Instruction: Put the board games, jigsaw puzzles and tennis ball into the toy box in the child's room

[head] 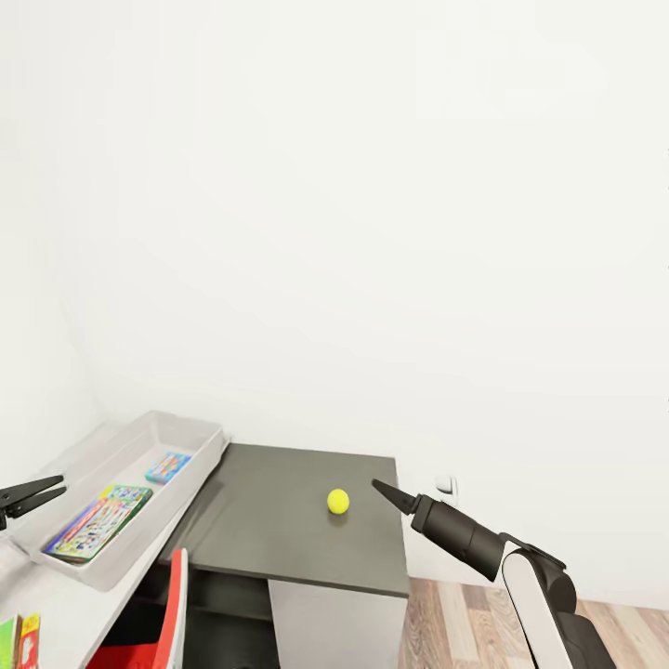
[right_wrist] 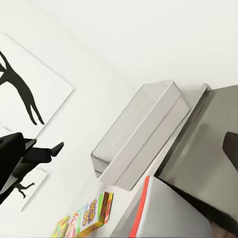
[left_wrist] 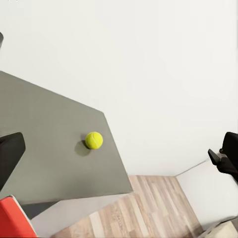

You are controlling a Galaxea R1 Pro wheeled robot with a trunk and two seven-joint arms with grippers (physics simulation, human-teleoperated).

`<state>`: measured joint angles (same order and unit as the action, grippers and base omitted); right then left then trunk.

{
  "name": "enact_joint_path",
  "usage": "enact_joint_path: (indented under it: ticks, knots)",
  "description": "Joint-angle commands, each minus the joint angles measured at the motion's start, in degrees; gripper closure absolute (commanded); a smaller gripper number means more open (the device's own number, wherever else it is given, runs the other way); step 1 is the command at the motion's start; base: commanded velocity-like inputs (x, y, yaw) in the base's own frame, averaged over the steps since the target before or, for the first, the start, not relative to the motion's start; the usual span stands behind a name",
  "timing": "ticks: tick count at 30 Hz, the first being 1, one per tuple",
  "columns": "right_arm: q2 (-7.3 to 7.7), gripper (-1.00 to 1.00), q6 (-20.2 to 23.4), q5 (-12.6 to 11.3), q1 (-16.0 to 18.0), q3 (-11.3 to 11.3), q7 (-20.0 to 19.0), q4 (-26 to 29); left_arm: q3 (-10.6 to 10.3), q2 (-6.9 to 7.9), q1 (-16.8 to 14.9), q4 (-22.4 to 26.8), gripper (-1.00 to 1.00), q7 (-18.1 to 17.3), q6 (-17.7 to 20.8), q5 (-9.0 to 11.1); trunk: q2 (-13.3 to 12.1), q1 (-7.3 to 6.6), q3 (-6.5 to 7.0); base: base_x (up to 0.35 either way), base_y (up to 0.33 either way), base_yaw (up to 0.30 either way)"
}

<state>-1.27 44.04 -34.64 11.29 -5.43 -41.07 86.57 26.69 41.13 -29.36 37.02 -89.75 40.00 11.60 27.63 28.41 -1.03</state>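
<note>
On lower dark-grey desk [head: 279, 520] section: small yellow-green tennis ball [head: 338, 502], alone, untouched. Right gripper [head: 395, 496] in the air well short of ball, black fingers wide open, holding nothing. Left gripper [head: 32, 494] at far left over long light-grey shallow toy box [head: 209, 446], fingers wide open, holding nothing. Inside toy box: large colourful flat game box [head: 98, 522], small blue flat square [head: 168, 466] beyond it. Colourful boxes [head: 19, 641] on white desk top near edge. Red chair back [head: 175, 613] below desk.
</note>
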Motion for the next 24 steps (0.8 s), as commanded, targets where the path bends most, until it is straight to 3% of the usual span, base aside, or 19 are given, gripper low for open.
enact_joint_path:
  ticks: [1,11,24]
  knots:
    - [-0.05,-1.0,0.3,-0.1,0.0,-0.1,-0.2,0.0,0.0,0.0,0.0,0.0,-1.0,-0.2,0.6,-0.1,0.1,0.01,-0.01,-0.187,-0.182,0.1]
    - [-0.05,-1.0,0.3,-0.1,0.0,-0.1,-0.2,0.0,0.0,0.0,-0.1,0.1,-1.0,-0.2,0.6,-0.1,0.1,0.01,0.91,-0.2,-0.21,0.131]
    - [-0.05,-1.0,0.3,-0.1,0.0,-0.1,-0.1,0.0,0.0,0.0,-0.1,0.2,-1.0,-0.2,0.6,-0.1,0.1,0.01,2.01,-0.203,-0.033,0.173]
